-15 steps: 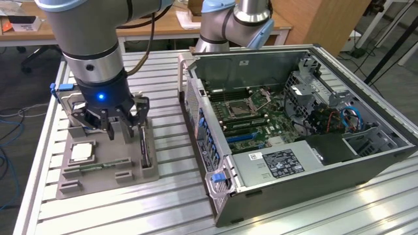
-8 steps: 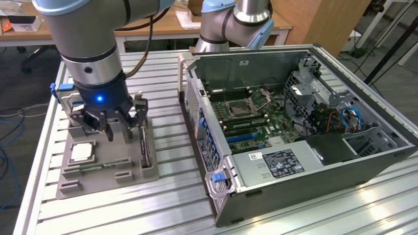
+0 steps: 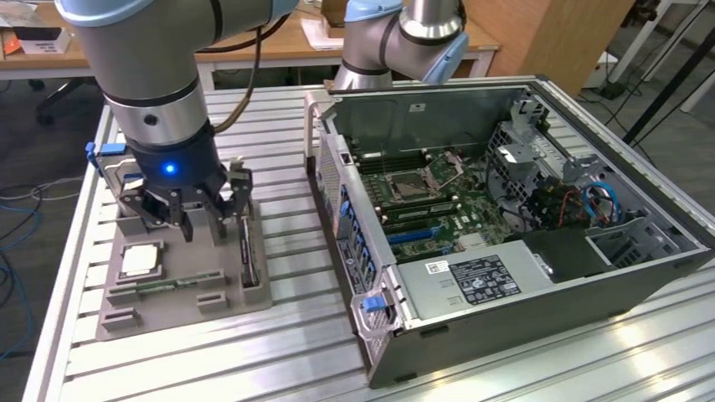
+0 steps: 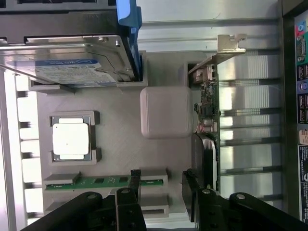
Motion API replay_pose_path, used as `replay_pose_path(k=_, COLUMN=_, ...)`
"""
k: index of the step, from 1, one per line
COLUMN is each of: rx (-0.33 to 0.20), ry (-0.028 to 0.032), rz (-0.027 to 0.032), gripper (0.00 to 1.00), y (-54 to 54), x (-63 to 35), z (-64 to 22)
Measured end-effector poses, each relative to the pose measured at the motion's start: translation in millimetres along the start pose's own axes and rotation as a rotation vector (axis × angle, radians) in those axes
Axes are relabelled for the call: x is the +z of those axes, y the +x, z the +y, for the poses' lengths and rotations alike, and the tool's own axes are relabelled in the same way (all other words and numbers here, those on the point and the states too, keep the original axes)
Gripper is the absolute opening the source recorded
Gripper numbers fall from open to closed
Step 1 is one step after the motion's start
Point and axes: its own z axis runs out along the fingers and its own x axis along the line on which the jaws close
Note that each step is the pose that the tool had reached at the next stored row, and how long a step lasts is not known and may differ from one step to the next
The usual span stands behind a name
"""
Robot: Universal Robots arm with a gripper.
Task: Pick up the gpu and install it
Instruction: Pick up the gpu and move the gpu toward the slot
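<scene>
GPU [image 4: 210, 120] stands on edge in a slot of the grey tray [image 4: 120, 139], on the side nearest the PC case [image 3: 625, 293]. Gripper [image 4: 161, 195] is part open, empty, hovering low over the tray; one finger seems just beside the card's dark face, not straddling it. Step: grasp. Centre over the board edge, keep square w/ slot, pinch flat faces, avoid the bracket.

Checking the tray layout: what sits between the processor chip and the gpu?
A raised grey square block sits between the chip and the gpu; the wrist view shows it.
</scene>
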Motion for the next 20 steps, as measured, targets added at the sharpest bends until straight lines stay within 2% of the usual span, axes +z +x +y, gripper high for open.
replay_pose_path(k=4, rx=0.000, ry=0.0044, rz=-0.0006, gripper=0.47, y=-2.4, x=-3.3, z=1.0)
replay_pose_path(k=16, rx=0.000, ry=0.0046, rz=0.0002, gripper=0.47, y=-42.3, x=-2.0, z=7.6)
replay_pose_path(k=20, rx=0.004, ry=0.0048, rz=0.0005, gripper=0.47, y=-45.8, x=3.2, z=5.8)
